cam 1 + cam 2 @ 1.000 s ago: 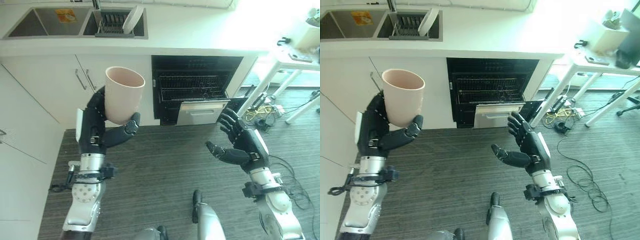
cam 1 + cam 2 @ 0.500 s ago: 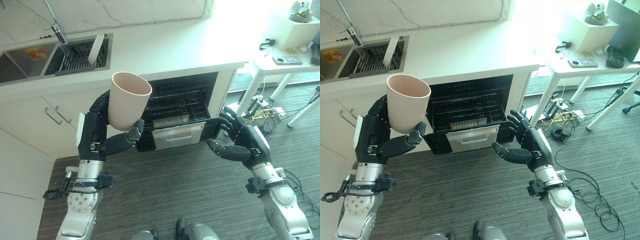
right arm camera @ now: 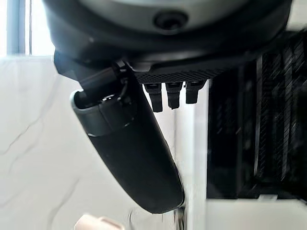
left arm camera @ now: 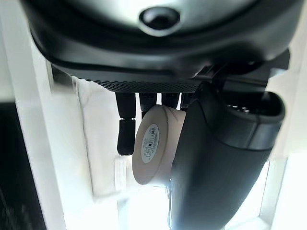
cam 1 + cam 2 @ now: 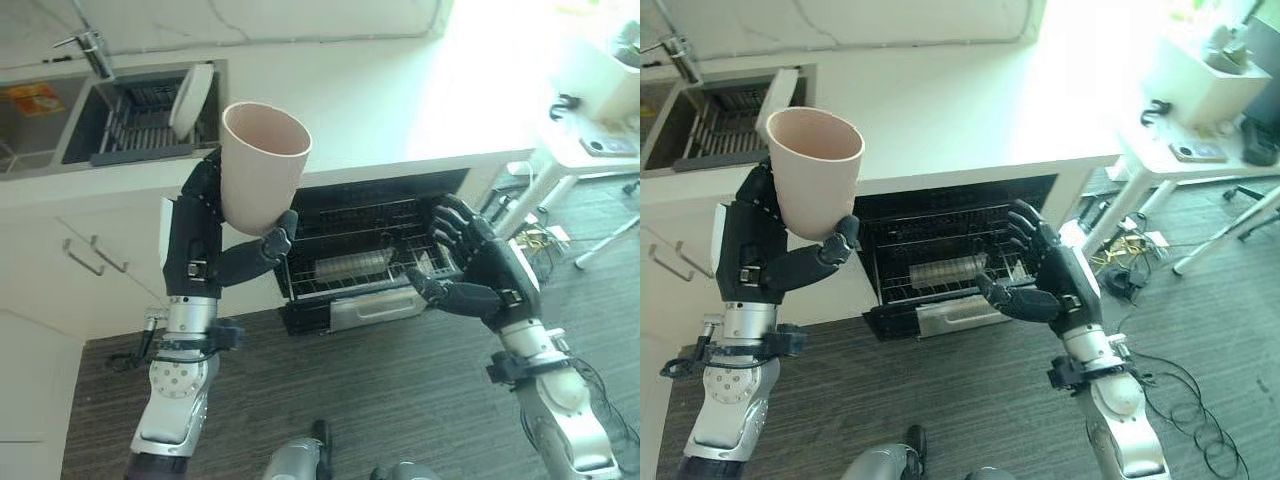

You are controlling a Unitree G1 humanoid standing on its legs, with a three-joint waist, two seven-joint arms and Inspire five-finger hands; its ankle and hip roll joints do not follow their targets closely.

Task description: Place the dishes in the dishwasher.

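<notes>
- The left hand (image 5: pixel 200 262) is raised in front of the counter (image 5: pixel 400 100) and grips a pale pink cup (image 5: pixel 262 165), fingers curled round its back and the thumb pressed against its lower front.
- The cup is upright with its open mouth up, tilted slightly, held in the air above the cabinet doors (image 5: pixel 90 270) and to the left of the dishwasher (image 5: pixel 380 250).
- In the left wrist view the cup's (image 4: pixel 156 151) base, with a small sticker on it, sits between the fingers (image 4: pixel 125 136) and the thumb.
- The right hand (image 5: pixel 480 275) hovers in front of the dishwasher's right side, empty, with fingers spread and relaxed and the thumb pointing toward the rack.
- The dishwasher is open under the counter, its wire rack (image 5: pixel 360 265) pulled partly out; a light grey, slotted cutlery basket sits in the rack.
- Up on the counter, the sink (image 5: pixel 140 120) holds a dish rack with a white plate (image 5: pixel 190 98) standing on edge in it, with a tap (image 5: pixel 88 45) behind.
- A white table (image 5: pixel 590 150) stands at the right, with small objects on top.
</notes>
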